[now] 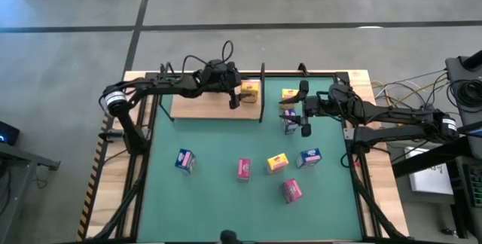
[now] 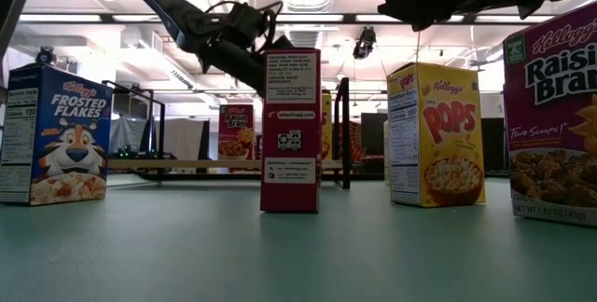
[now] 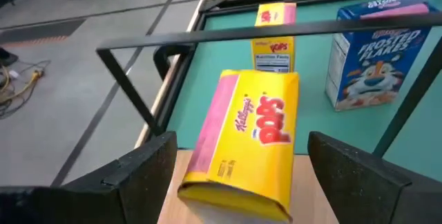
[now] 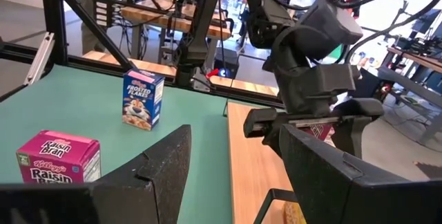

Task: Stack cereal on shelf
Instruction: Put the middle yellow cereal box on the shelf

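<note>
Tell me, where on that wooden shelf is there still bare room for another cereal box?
The shelf is bare along its left. Its right end is crowded: a yellow box stands there, with the left gripper open beside it. The right gripper hovers open over the mat beyond.

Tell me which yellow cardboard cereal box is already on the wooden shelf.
The yellow Pops box standing upright on the light-wood shelf, between the left gripper's open fingers. The other two yellow boxes stand on the green mat.
</note>
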Controlling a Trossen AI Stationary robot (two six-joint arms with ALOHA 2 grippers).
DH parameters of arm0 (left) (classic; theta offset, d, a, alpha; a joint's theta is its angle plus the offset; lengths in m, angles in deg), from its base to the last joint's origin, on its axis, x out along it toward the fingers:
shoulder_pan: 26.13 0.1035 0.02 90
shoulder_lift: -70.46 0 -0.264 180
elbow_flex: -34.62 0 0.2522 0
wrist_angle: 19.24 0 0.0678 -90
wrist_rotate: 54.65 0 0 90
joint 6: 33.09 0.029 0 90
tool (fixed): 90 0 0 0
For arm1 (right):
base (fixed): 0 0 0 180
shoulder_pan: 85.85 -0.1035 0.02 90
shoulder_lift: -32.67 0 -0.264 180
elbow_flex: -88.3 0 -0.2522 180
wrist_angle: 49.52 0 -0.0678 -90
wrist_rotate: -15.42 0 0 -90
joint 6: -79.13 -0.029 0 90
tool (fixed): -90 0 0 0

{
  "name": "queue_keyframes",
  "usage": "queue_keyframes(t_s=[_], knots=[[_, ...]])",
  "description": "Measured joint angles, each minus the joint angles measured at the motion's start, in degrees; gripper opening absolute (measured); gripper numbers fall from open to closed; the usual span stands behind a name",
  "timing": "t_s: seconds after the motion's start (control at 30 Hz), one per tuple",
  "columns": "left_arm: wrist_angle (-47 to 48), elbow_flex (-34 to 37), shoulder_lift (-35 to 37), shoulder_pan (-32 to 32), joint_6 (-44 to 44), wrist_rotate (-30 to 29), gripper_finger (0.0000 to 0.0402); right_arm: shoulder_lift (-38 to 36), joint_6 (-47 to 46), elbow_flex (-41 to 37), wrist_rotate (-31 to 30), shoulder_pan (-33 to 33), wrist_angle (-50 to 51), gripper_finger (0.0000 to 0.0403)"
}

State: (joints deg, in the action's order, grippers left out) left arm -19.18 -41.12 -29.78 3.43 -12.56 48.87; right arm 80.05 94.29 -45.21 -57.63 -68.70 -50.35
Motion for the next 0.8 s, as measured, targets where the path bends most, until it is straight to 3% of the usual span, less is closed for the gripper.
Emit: queue_keyframes(t_s=[0.37, 0.57, 0.8], knots=[[-0.06, -0.92, -1.37, -0.01, 0.21, 0.29, 0.0266, -0.02, -0.02, 0.0, -0.02, 0.0, 0.37, 0.0209], [-0.48, -0.92, -1.2, 0.49, 1.45, -3.87, 0.0234, -0.02, 0.0, 0.0, -0.48, 0.0, 0.61, 0.0209], [-1.93, -0.92, -1.19, 1.11, 3.44, -3.98, 0.0206, -0.02, 0.02, 0.0, -0.48, 0.02, 0.59, 0.0209]])
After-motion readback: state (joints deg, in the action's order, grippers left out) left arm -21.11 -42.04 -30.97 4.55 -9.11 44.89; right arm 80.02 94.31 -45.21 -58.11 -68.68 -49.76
